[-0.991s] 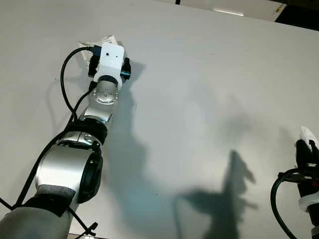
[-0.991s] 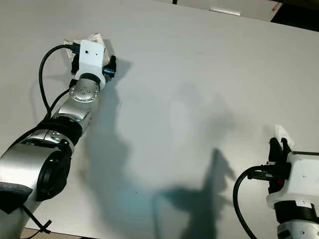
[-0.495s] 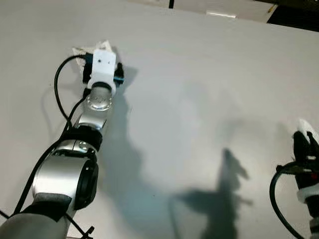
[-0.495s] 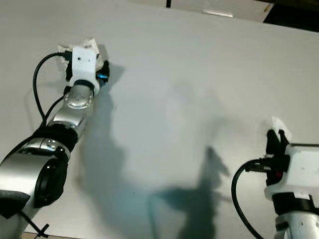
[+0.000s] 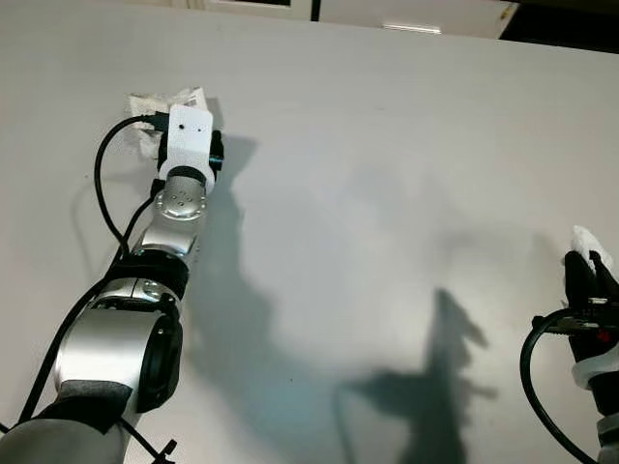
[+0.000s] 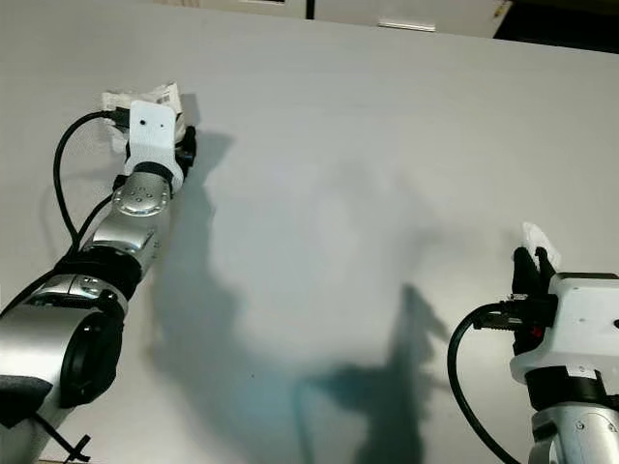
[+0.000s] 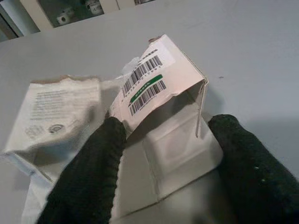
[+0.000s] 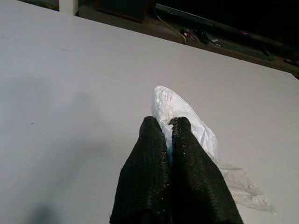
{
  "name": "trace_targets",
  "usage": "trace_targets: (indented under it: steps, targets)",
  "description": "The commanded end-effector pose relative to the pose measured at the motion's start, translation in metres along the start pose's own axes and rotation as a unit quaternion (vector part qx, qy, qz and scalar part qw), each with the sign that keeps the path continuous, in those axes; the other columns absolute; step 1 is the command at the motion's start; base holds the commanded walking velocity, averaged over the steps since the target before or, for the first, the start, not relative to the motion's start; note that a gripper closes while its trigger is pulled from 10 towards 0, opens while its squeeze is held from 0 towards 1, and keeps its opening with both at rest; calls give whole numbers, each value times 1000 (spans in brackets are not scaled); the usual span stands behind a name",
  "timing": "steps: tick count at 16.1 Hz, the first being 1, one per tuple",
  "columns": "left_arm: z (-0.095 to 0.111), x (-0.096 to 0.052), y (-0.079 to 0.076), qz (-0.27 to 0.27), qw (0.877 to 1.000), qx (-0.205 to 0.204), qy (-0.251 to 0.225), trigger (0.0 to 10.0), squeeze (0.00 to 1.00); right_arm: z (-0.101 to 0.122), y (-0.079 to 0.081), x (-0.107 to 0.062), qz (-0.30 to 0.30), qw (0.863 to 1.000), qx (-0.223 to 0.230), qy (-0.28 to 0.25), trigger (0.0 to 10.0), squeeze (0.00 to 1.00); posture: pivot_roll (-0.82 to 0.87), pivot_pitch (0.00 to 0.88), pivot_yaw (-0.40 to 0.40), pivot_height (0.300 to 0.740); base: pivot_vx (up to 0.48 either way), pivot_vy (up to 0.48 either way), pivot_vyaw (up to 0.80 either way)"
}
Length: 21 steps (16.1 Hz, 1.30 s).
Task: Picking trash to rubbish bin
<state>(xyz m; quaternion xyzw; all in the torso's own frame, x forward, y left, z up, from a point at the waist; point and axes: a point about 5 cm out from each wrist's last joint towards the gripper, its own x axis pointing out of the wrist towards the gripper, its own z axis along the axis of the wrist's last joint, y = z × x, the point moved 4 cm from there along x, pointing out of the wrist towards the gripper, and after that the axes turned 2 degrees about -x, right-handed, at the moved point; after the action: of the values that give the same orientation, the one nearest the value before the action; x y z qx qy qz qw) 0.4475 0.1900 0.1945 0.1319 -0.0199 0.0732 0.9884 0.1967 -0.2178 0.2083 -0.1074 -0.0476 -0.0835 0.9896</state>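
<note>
A torn white carton (image 7: 159, 84) with barcodes lies at the far left of the white table (image 5: 387, 193), next to a flattened paper wrapper (image 7: 51, 112). My left gripper (image 7: 168, 135) is open at this trash (image 5: 155, 100), one finger on each side of the carton and the left finger against its flap. At the near right, my right gripper (image 8: 167, 123) is shut on a crumpled white plastic wrapper (image 8: 187, 112), which sticks out above the fingertips (image 6: 535, 235).
Shadows of both arms fall across the middle of the table. A dark gap and cabinet fronts (image 5: 290, 5) run along the table's far edge. Black cables loop beside each wrist.
The head view has shifted a little, so the whole scene sits lower and further left. My left gripper stays at the carton and the right gripper keeps hold of the plastic.
</note>
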Motion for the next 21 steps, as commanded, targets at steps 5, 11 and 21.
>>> trace_targets:
  steps: [5, 11, 21]
  targets:
    - [-116, -43, -2, -13, 977, 26, 211, 0, 0, -7, -5, 1, -5, 1000, -6, 16, 0, 0, -189, 374, -94, 740, 0, 0, 0]
    - [-111, -41, -2, -7, 981, 34, 193, 0, 0, -9, -5, 5, -1, 1000, -8, 15, 0, 0, -179, 356, -97, 740, 0, 0, 0]
    - [-105, -39, -13, -11, 981, 25, 191, 10000, 1000, -7, -7, 9, 1, 1000, -12, 10, 0, 0, -187, 350, -102, 740, 0, 0, 0]
